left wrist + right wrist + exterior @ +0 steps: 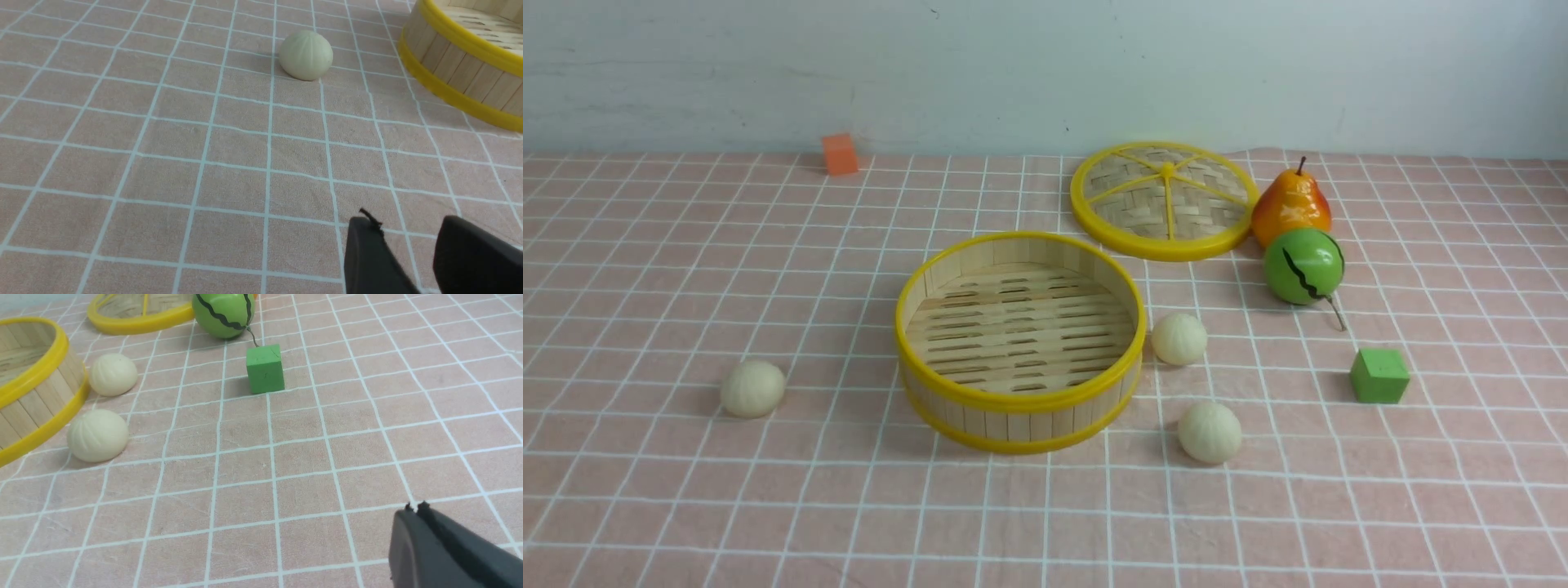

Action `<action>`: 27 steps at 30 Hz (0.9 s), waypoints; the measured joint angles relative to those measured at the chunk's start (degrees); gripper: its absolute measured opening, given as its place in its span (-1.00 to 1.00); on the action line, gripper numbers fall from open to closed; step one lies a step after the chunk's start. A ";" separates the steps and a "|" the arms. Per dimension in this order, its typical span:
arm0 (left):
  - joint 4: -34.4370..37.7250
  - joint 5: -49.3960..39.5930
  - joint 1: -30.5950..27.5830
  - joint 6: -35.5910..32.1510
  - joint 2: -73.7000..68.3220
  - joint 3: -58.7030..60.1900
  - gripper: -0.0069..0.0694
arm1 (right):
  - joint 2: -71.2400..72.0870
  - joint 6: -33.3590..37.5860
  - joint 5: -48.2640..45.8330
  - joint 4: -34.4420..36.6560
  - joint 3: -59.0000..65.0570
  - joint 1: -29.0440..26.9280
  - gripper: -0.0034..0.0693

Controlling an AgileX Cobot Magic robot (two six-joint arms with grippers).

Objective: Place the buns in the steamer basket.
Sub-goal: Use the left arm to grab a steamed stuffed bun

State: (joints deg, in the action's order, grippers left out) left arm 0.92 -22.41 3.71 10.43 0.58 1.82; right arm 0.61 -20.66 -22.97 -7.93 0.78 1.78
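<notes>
Left bun (pixel 753 389): on the table (pixel 1045 523), left of the steamer basket (pixel 1021 447), well apart
Left end effector (pixel 402 241): fingers parted, empty; ahead lies that bun
Nearer arm: left, I judge
Right end effector (pixel 408 512): closed, empty
Other buns (pixel 1210 433): right of the basket

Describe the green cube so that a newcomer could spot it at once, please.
Find the round bamboo basket with yellow rims in the middle of the table, then look to its right, past the two cream-white pleated balls. The small green cube sits there alone, nearer the robot than the green ball with black cracks, and set apart by its flat faces and square edges.
</notes>
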 joint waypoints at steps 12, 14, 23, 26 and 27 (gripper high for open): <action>-2.36 0.86 0.00 -0.13 0.00 0.00 -0.19 | 0.00 0.00 6.21 -16.38 0.67 0.00 -0.90; -2.63 1.94 0.00 -0.13 0.00 0.00 -0.19 | 0.00 0.00 10.32 -19.52 0.67 0.00 -0.90; -2.78 26.35 0.00 -0.07 0.00 0.00 -0.19 | 0.00 -2.28 34.73 -38.13 0.67 0.00 -0.87; -2.78 36.04 0.00 0.72 0.00 0.00 -0.19 | 0.00 -8.73 43.73 -39.46 0.67 0.00 -0.86; -2.78 39.82 0.00 2.34 0.00 0.00 -0.19 | 0.00 -11.63 46.42 -39.40 0.67 0.00 -0.86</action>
State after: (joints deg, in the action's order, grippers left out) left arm -1.86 17.41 3.71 12.77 0.58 1.82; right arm 0.61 -32.29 23.45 -47.32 1.45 1.78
